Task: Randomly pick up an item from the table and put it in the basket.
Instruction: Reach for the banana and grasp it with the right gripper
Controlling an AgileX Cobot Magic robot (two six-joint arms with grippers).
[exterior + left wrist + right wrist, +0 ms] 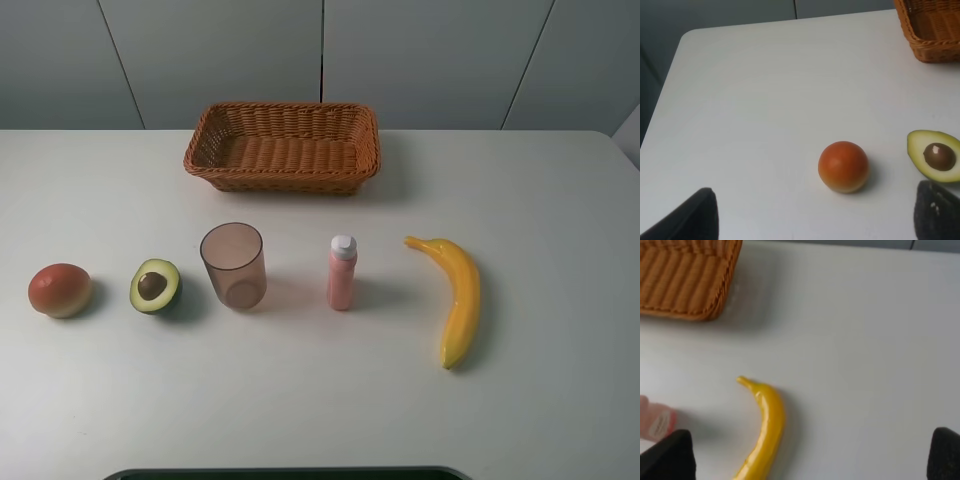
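Tabletop (540, 400) white, grey panelled wall (200, 50) behind; left hand (814, 212), right hand (806, 454) spread wide.

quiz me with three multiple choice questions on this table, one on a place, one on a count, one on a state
1. What stands between the cup and the banana?
A) pink bottle
B) avocado half
C) round red fruit

2. How many things sit on the table in front of the basket?
A) three
B) five
C) seven

3. What state is the basket in?
A) empty
B) holding the banana
C) tipped over

Answers:
1 A: in the high view the row runs cup, pink bottle, banana.
2 B: round red fruit, avocado half, cup, pink bottle and banana form one row.
3 A: only bare weave shows inside it.
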